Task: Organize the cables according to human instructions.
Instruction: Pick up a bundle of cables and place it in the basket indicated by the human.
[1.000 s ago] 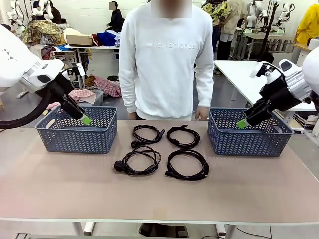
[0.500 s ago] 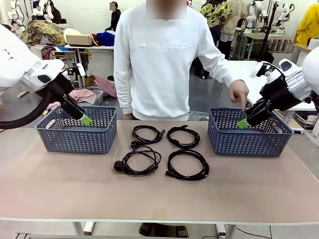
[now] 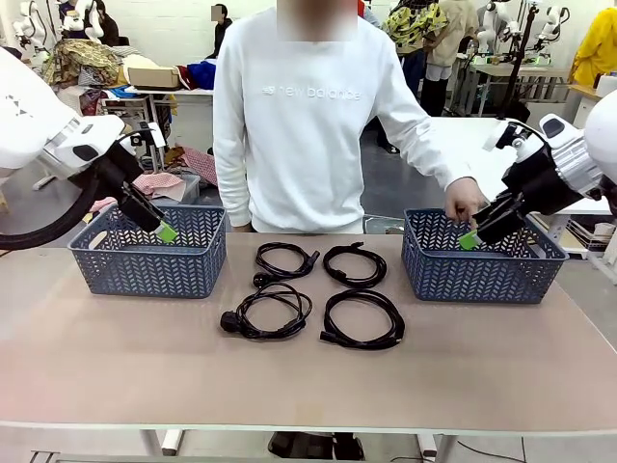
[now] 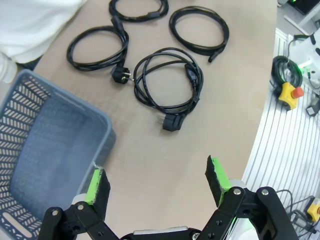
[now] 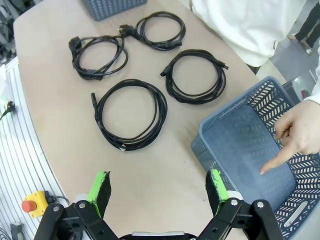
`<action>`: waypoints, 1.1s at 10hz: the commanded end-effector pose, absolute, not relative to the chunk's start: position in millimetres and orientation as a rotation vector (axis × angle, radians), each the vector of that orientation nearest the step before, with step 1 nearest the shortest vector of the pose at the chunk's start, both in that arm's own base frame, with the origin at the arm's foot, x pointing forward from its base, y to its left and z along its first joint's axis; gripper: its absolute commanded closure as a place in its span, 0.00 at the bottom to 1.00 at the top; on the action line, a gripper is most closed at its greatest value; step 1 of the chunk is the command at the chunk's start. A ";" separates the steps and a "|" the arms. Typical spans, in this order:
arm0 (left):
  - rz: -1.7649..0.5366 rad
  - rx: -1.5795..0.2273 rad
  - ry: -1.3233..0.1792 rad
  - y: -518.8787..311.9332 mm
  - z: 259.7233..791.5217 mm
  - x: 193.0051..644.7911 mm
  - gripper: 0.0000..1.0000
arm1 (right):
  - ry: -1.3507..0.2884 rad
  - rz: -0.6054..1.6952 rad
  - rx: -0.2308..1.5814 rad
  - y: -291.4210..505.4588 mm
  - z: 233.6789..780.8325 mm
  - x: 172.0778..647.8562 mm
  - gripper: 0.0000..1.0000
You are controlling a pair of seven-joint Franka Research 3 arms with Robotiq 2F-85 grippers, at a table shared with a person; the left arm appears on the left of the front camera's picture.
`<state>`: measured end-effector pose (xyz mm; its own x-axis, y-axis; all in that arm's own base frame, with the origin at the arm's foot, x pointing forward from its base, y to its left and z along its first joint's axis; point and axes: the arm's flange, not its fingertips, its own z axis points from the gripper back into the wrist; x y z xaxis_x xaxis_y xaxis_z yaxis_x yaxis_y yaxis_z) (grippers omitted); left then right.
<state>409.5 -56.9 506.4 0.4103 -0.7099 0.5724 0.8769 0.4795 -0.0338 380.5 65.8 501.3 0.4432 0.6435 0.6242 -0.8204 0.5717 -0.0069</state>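
At the left of the frame we see the left fingers (image 3: 167,232) hanging over the right end of a blue lattice basket (image 3: 145,275). In the left wrist view they stand spread wide, green pads well apart, gripping nothing and touching nothing

In the middle of the desk (image 3: 308,386), between that basket and a second one, lie the cables (image 3: 229,321). They are four thin black cords, each wound into a round coil of several turns, with chunky black plugs (image 4: 172,121) on the left two. They sit flat in two rows of two, close together. The lower pair looks larger in the frame, and the lower left coil pokes a round plug out toward the left

Behind them, at the upper centre, stands the person (image 3: 308,145) in a white sweatshirt. One arm stretches to the right, and the hand (image 3: 465,200) points its index finger down into the right basket (image 3: 482,280). We cannot tell whether the fingertip touches it

At the right of the frame the right fingers (image 3: 469,240) hang over the left end of that basket, just below the hand. In the right wrist view they are spread wide too, with nothing between the pads
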 end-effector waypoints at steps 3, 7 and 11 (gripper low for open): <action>-1.040 -0.384 -0.550 -54.6 504.7 409.4 0.00 | -0.640 0.948 0.338 63.2 497.2 381.3 0.00; -1.040 -0.384 -0.550 -54.6 504.7 409.4 0.00 | -0.572 1.023 0.264 96.7 499.1 377.9 0.00; -1.040 -0.384 -0.550 -54.6 504.7 409.4 0.00 | -0.401 1.223 0.207 156.8 461.1 380.0 0.00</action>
